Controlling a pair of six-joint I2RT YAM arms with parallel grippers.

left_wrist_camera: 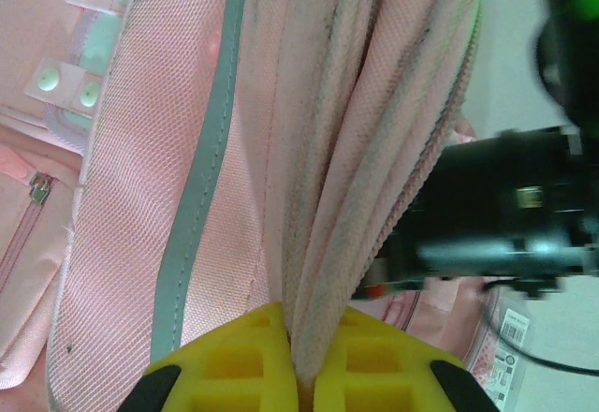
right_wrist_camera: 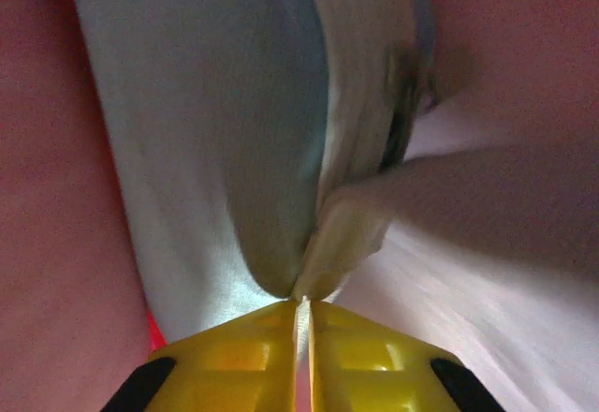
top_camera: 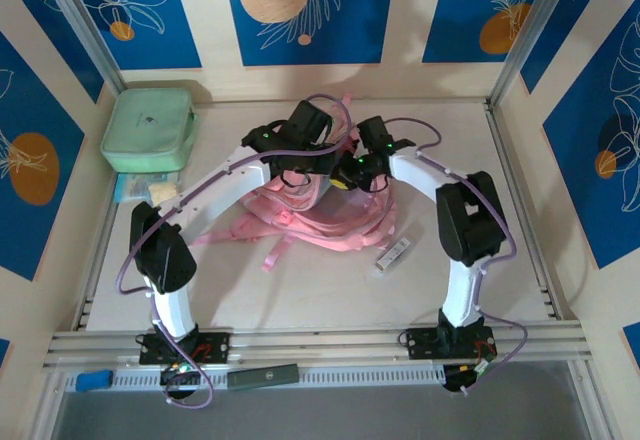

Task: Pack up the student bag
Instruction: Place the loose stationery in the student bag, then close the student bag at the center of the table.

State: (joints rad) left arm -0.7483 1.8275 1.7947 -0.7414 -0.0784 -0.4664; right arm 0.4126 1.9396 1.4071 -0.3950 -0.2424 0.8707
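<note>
Mint-green fabric is showing at the far left corner of the desk (top_camera: 330, 300), where a square zipped case (top_camera: 150, 130) is lying flat by the wall. Just in front of it, a few small pale packets (top_camera: 140, 190) are lying, too small to make out.

Moving right, the left arm (top_camera: 215, 185) is reaching in toward the middle of the desk. The student bag (top_camera: 320, 222) is lying there in a soft pink heap, its straps trailing toward the near edge. From the left wrist, the yellow left fingers (left_wrist_camera: 234, 370) are clenching a gathered fold of the bag's pink mesh fabric, beside a grey-green trim strip (left_wrist_camera: 201, 197).

The right arm (top_camera: 465, 215) is bending in from the other side, meeting the left arm over the bag. From its wrist, the right fingers (right_wrist_camera: 243, 346) are pressing together on a thin pale fold of material, with pink fabric all around. It is looking like part of the bag, though the close, blurred view is leaving that unsure.

Just right of the bag, a small white oblong item (top_camera: 393, 253) is lying on the desk.
</note>
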